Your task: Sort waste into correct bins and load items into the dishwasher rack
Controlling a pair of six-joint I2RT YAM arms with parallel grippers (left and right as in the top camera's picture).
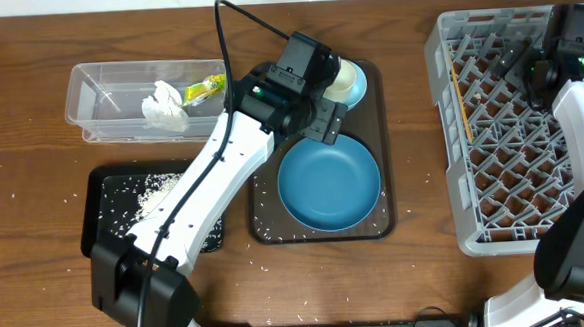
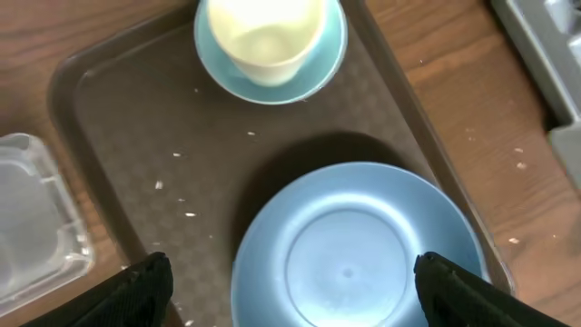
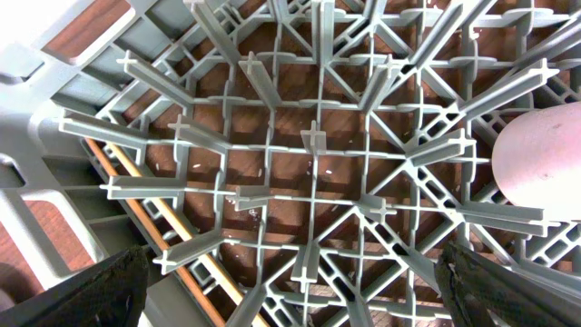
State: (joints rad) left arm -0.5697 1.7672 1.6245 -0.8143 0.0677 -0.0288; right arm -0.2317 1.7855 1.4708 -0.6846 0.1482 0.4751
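On the brown tray (image 1: 265, 220) lies the round blue plate (image 1: 330, 187), and behind it a white cup (image 1: 343, 78) stands in the light blue bowl (image 1: 360, 80). My left gripper (image 1: 323, 122) hovers over the plate's far edge. In the left wrist view it (image 2: 295, 291) is open, its fingers either side of the plate (image 2: 363, 254), with nothing held. The grey rack (image 1: 446, 35) at the right holds chopsticks (image 1: 461, 100). Above it my right gripper (image 3: 290, 291) is open and empty, a pink cup (image 3: 540, 154) beside it. The clear tub (image 1: 88, 89) holds a tissue (image 1: 164, 102) and a wrapper (image 1: 206, 88).
A black tray (image 1: 93, 224) at the lower left holds white rice (image 1: 159, 196). Stray grains are scattered on the brown tray and on the wooden table around it. My left arm crosses from the front edge over the black tray's right side.
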